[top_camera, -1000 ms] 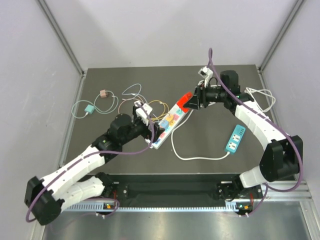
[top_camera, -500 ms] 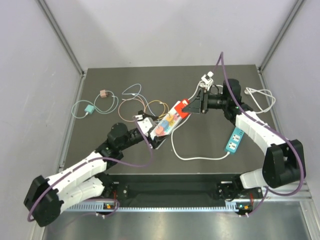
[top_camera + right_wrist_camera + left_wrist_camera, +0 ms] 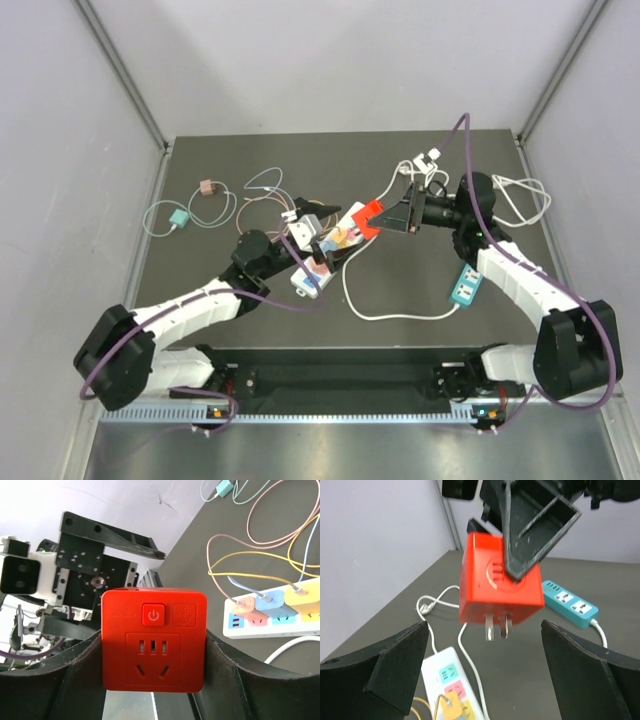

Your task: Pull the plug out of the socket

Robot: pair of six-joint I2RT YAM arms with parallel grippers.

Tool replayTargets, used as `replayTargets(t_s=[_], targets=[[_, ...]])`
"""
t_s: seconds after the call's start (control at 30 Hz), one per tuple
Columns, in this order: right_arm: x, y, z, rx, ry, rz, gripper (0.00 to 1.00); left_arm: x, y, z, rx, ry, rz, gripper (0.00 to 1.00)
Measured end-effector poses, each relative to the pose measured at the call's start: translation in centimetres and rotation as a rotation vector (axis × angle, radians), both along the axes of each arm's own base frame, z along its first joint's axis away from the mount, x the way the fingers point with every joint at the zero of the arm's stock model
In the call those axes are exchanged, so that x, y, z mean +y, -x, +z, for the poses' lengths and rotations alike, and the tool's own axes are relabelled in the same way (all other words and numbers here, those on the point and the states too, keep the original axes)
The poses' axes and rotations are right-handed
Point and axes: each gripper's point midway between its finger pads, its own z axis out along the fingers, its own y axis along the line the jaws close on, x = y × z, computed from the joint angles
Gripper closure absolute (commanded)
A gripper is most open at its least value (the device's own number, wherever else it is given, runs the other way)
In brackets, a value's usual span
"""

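The plug [image 3: 368,218] is a red cube adapter with a power button and a front outlet [image 3: 154,640]. My right gripper [image 3: 387,214] is shut on its sides [image 3: 154,652] and holds it in the air. In the left wrist view its bare metal prongs [image 3: 497,627] hang free above the socket, a white power strip [image 3: 445,675] with coloured outlets. The strip [image 3: 346,229] lies diagonally mid-table. My left gripper [image 3: 318,228] hovers over the strip's near half, open and empty [image 3: 484,640], facing the plug.
Pink, blue and yellow chargers [image 3: 272,602] with looping coloured cables [image 3: 265,195] stay plugged into the white strip. A teal power strip [image 3: 469,278] lies right of centre, its white cable [image 3: 395,316] curving across the mat. Loose chargers [image 3: 178,219] lie at far left.
The red plug has come away from the white strip's far end, lifted a little by my right gripper. My left gripper rose off the strip and tilted up toward the plug.
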Motion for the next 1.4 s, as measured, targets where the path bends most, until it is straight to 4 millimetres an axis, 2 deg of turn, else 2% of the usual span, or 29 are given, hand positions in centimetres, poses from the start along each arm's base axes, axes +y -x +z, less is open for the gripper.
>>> replayTargets(t_s=[0.13, 0.33, 0.63, 0.83, 1.17, 1.27, 1.4], targets=[[0.0, 0.1, 0.0, 0.031, -0.020, -0.006, 1.00, -1.3, 0.1, 1.1, -0.023, 0.018, -0.026, 0.01], [0.1, 0.0, 0.6, 0.045, -0.046, -0.011, 1.00, -3.2, 0.3, 0.9, -0.041, -0.001, -0.047, 0.01], [0.0, 0.1, -0.3, 0.083, -0.051, -0.029, 1.00, -4.3, -0.2, 1.9, -0.097, -0.012, -0.007, 0.02], [0.1, 0.1, 0.1, 0.119, -0.071, -0.030, 1.00, -5.2, 0.4, 2.3, -0.145, -0.046, 0.017, 0.05], [0.1, 0.1, 0.5, 0.154, -0.092, -0.031, 1.00, -5.1, -0.8, 1.2, -0.185, -0.140, 0.128, 0.17], [0.1, 0.1, 0.6, 0.145, -0.095, -0.031, 1.00, -5.0, -1.3, 1.0, -0.183, -0.151, 0.147, 0.23], [0.1, 0.1, 0.7, 0.140, -0.095, -0.032, 0.99, -5.0, -1.6, 1.1, -0.177, -0.150, 0.164, 0.39]])
